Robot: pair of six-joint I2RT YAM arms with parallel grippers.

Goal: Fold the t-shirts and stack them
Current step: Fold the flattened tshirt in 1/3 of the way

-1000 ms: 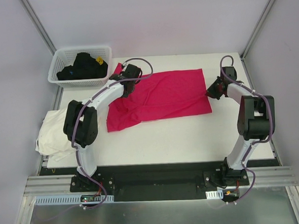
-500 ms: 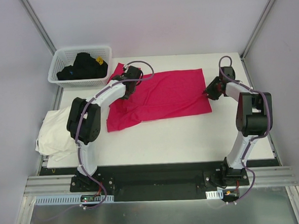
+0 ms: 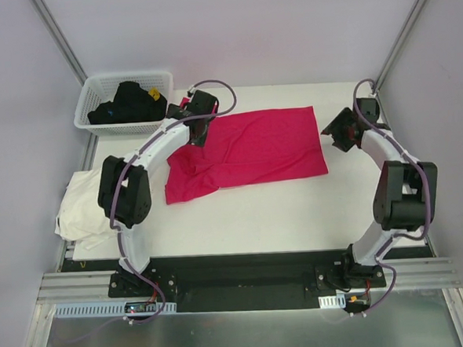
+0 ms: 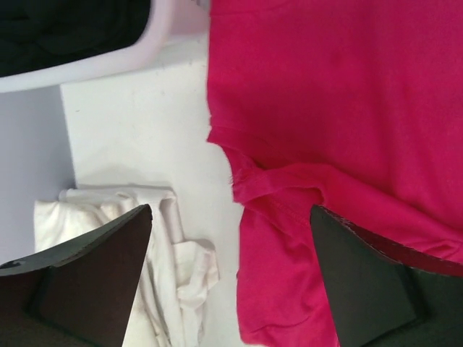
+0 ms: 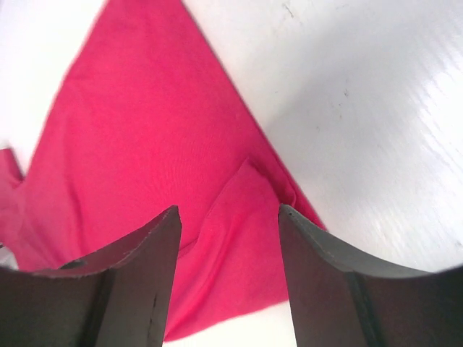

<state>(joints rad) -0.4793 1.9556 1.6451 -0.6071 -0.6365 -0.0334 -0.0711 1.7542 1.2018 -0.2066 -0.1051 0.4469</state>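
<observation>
The magenta-red t-shirt [image 3: 253,147] lies spread in a rough rectangle on the white table [image 3: 265,211], with its left side rumpled. The cream-white t-shirt [image 3: 80,206] is bunched at the table's left edge. My left gripper [image 3: 193,121] hovers over the red shirt's back left corner, open and empty. In the left wrist view that gripper [image 4: 231,211] looks down on the red shirt [image 4: 333,108] and the cream shirt [image 4: 170,253]. My right gripper [image 3: 339,131] is just off the shirt's right edge, open and empty. In the right wrist view the right gripper [image 5: 228,211] sits above the shirt's corner [image 5: 145,144].
A white lattice basket [image 3: 125,101] with dark clothes in it stands at the back left, close to my left gripper; its rim [image 4: 108,61] shows in the left wrist view. Bare table lies in front of the red shirt and to the right of it [image 5: 362,108].
Both grippers were shut and have opened. The right one has drawn back to the right; the left one has moved slightly toward the back.
</observation>
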